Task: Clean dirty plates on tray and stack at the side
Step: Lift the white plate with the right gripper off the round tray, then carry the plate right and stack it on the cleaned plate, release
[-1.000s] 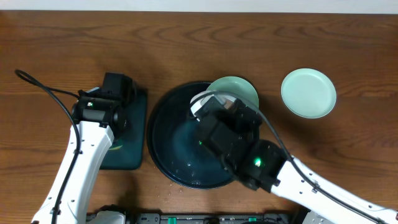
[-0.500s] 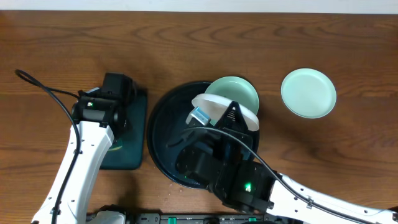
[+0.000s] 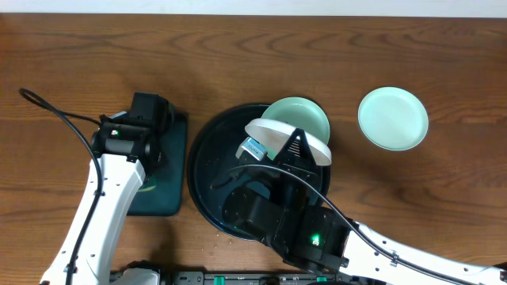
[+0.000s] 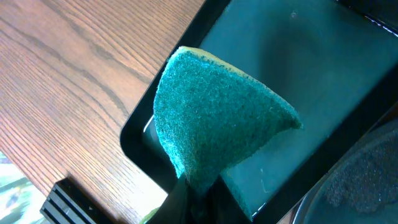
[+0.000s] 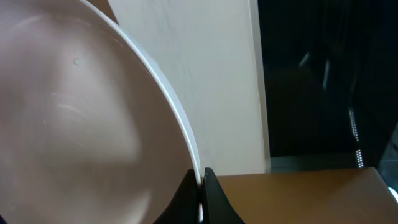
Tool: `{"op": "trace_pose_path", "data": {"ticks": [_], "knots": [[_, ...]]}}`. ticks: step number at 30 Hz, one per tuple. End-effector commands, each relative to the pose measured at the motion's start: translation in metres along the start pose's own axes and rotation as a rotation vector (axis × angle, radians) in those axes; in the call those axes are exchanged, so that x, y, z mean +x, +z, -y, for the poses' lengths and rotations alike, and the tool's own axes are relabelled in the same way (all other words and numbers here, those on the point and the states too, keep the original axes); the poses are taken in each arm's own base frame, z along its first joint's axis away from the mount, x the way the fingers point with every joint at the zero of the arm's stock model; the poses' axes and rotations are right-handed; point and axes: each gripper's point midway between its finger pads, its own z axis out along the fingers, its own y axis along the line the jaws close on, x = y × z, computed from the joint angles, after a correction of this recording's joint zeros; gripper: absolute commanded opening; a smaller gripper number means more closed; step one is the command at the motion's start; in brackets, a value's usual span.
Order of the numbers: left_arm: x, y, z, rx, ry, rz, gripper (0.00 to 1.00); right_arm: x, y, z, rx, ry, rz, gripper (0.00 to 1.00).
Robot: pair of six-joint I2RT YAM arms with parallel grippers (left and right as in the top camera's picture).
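Observation:
My right gripper (image 5: 200, 180) is shut on the rim of the white plate (image 5: 74, 130) and holds it tilted, raised above the round black tray (image 3: 207, 170); in the overhead view the white plate (image 3: 277, 136) shows edge-on over the tray's right part. A mint-green plate (image 3: 305, 116) lies on the tray's far right rim, partly behind the white one. A second mint-green plate (image 3: 393, 118) lies on the wood tabletop (image 3: 444, 190) to the right. My left gripper (image 4: 196, 190) is shut on a green sponge (image 4: 217, 118) over the small rectangular tray (image 4: 298, 81).
The small rectangular black tray (image 3: 170, 170) lies left of the round tray, under my left arm (image 3: 103, 198). My right arm (image 3: 317, 233) covers the round tray's near part. A cable (image 3: 47, 111) loops at the left.
My right gripper has lifted the white plate up off the tray and tilted it on edge, with the arm swung nearer the front. The left arm has not moved.

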Motion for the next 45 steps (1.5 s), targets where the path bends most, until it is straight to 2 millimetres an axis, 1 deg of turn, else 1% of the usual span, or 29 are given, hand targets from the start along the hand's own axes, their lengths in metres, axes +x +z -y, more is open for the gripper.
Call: {"op": "trace_pose_path", "data": {"ticks": [1, 2, 4, 5, 6, 8, 10, 11, 14, 17, 20, 22, 23, 25, 28, 32, 33, 34, 36, 38, 41, 43, 45], "knots": [[-0.007, -0.007, -0.002, 0.005, -0.013, 0.024, 0.07, -0.005, -0.002, 0.001, -0.009, 0.087, 0.009, 0.01], [-0.007, -0.007, -0.003, 0.004, -0.013, 0.023, 0.07, -0.006, -0.005, -0.002, -0.02, 0.096, 0.018, 0.01], [-0.006, -0.007, -0.003, 0.003, -0.011, 0.021, 0.07, -0.013, -0.001, -0.025, -0.141, 0.152, 0.048, 0.01], [-0.006, -0.007, -0.003, 0.003, -0.012, 0.022, 0.07, -0.013, 0.002, -0.034, -0.186, 0.178, 0.042, 0.01], [-0.006, -0.007, -0.003, 0.003, -0.012, 0.021, 0.07, -0.011, 0.004, -0.039, -0.203, 0.209, 0.028, 0.01], [-0.006, -0.007, -0.003, 0.001, -0.01, 0.019, 0.07, -0.007, 0.008, -0.056, -0.287, 0.336, -0.011, 0.01], [-0.006, -0.007, -0.004, 0.0, -0.009, 0.018, 0.07, -0.002, 0.012, -0.09, -0.494, 0.492, -0.082, 0.01], [-0.006, -0.007, -0.004, 0.0, -0.01, 0.019, 0.07, 0.003, 0.017, -0.103, -0.569, 0.571, -0.136, 0.01], [-0.006, -0.007, -0.004, 0.0, -0.01, 0.019, 0.07, 0.025, 0.037, -0.129, -0.709, 0.821, -0.337, 0.01], [-0.006, -0.007, -0.004, 0.0, -0.009, 0.019, 0.07, 0.036, 0.053, -0.134, -0.814, 0.968, -0.437, 0.01], [-0.006, -0.007, -0.004, 0.0, -0.01, 0.019, 0.07, 0.041, 0.076, -0.125, -0.899, 1.117, -0.455, 0.01], [-0.006, -0.007, -0.004, 0.0, -0.01, 0.019, 0.07, 0.05, 0.093, -0.116, -0.917, 1.21, -0.471, 0.01], [-0.006, -0.007, -0.003, 0.001, -0.01, 0.018, 0.07, 0.059, 0.103, -0.111, -0.91, 1.261, -0.491, 0.01], [-0.006, -0.007, -0.004, 0.0, -0.01, 0.019, 0.07, 0.085, 0.123, -0.099, -0.886, 1.358, -0.535, 0.01], [-0.006, -0.007, -0.004, 0.0, -0.009, 0.019, 0.07, 0.13, 0.149, -0.082, -0.821, 1.501, -0.607, 0.01], [-0.006, -0.007, -0.003, 0.001, -0.01, 0.019, 0.07, 0.195, 0.173, -0.067, -0.723, 1.654, -0.699, 0.01], [-0.006, -0.007, -0.003, 0.001, -0.01, 0.019, 0.07, 0.224, 0.179, -0.063, -0.681, 1.715, -0.743, 0.01], [-0.006, -0.007, -0.003, 0.001, -0.01, 0.019, 0.07, 0.242, 0.182, -0.062, -0.645, 1.747, -0.776, 0.01], [-0.006, -0.007, -0.003, 0.001, -0.01, 0.019, 0.07, 0.273, 0.185, -0.064, -0.593, 1.796, -0.841, 0.01], [-0.006, -0.007, -0.004, 0.0, -0.01, 0.019, 0.07, 0.299, 0.187, -0.071, -0.576, 1.836, -0.897, 0.01], [-0.006, -0.007, -0.003, 0.001, -0.01, 0.019, 0.07, 0.327, 0.19, -0.089, -0.592, 1.864, -0.968, 0.01], [-0.006, -0.007, -0.003, 0.001, -0.01, 0.019, 0.07, 0.34, 0.191, -0.104, -0.596, 1.877, -1.025, 0.02], [-0.006, -0.007, -0.003, 0.001, -0.009, 0.018, 0.07, 0.348, 0.196, -0.117, -0.607, 1.892, -1.054, 0.01]]}}
